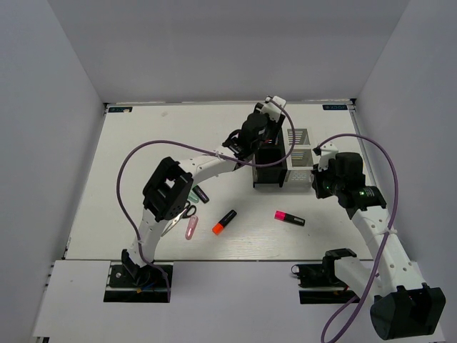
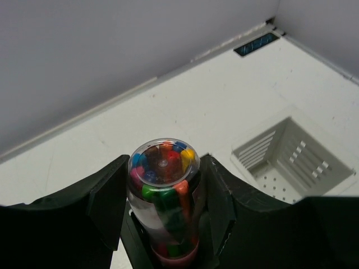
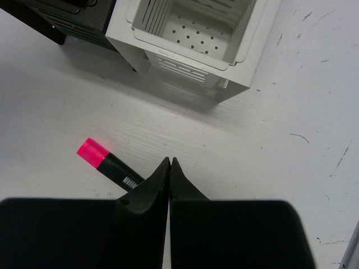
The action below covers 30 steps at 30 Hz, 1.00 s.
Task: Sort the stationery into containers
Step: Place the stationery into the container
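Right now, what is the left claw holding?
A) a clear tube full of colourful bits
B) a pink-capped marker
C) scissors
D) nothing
A: in the left wrist view the left gripper clamps a clear tube packed with coloured pieces between its fingers, while the pink-capped marker lies on the table.

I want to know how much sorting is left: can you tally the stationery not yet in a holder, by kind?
Markers: 2 (pink-capped, orange-capped)
Dark pen, half hidden under the left arm: 1
Scissors: 1
Pink cutter: 1
Light green cutter: 1
Clear tube of coloured bits, held in the left gripper: 1
Total: 7
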### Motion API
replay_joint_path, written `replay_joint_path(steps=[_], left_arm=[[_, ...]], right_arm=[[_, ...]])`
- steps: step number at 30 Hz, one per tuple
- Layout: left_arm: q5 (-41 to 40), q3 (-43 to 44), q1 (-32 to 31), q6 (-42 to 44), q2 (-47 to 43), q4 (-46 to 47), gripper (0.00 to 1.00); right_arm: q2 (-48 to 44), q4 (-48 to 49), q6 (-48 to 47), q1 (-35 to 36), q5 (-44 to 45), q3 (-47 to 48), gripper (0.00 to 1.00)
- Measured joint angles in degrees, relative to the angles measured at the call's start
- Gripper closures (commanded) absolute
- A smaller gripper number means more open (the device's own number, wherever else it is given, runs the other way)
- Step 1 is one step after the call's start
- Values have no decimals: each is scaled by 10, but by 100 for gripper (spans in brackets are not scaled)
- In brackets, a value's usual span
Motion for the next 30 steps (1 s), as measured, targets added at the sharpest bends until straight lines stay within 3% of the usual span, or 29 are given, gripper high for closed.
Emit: replay_joint_path(steps=[5,6,7,8,9,10,12,13,14,16,18,19,20,21,24,25,26,27,28,29,30], left_arm=[[-2,-29,0,-10,0,2,99],[-3,-29,0,-12,0,2,92],[-4,-29,0,-14,0,3,75],[-5,-29,0,-16,0,4,68],[-5,-29,0,-18,0,4,57],[-6,-29,0,-19,0,3,32],[-7,-28,0,-21,0,2,19],[-7,-27,0,-24,0,2,19],[-7,-25,0,-26,0,2,19],[-8,-15,1,-28,0,-1,20],[-8,-2,1,-31,0,-4,29],[-8,6,1,-34,0,-8,45],[-8,12,1,-38,-1,-12,99],[-8,14,1,-42,-5,-15,100],[-10,-1,0,-58,-44,-48,100],[-8,-16,-1,-66,-70,-73,97],[-5,-30,-2,-75,-99,-103,79],[2,-47,-3,-88,-137,-147,40],[9,-61,-5,-95,-177,-196,29],[18,-76,-6,-112,-227,-255,10],[25,-92,-7,-119,-271,-298,3]], right_arm=[[0,0,0,0,2,0,100],[0,0,0,0,2,0,100],[0,0,0,0,2,0,96],[0,0,0,0,2,0,92],[0,0,-1,0,2,0,80],[0,0,2,0,2,0,71],[0,0,0,0,2,0,56],[0,0,0,0,2,0,46],[0,0,-2,0,2,-1,46],[0,0,-4,0,1,-1,46],[0,0,-4,0,1,-1,48],[0,0,-5,0,0,-1,69],[0,0,-9,0,-2,-1,92],[0,0,-10,0,-5,-1,100],[-4,4,-27,0,-31,-10,100],[-7,9,-44,0,-58,-21,100],[-7,8,-72,0,-87,-33,95],[-5,0,-106,2,-121,-43,86],[1,-13,-139,3,-156,-52,81],[10,-32,-181,4,-191,-57,71],[23,-55,-219,7,-221,-58,67]])
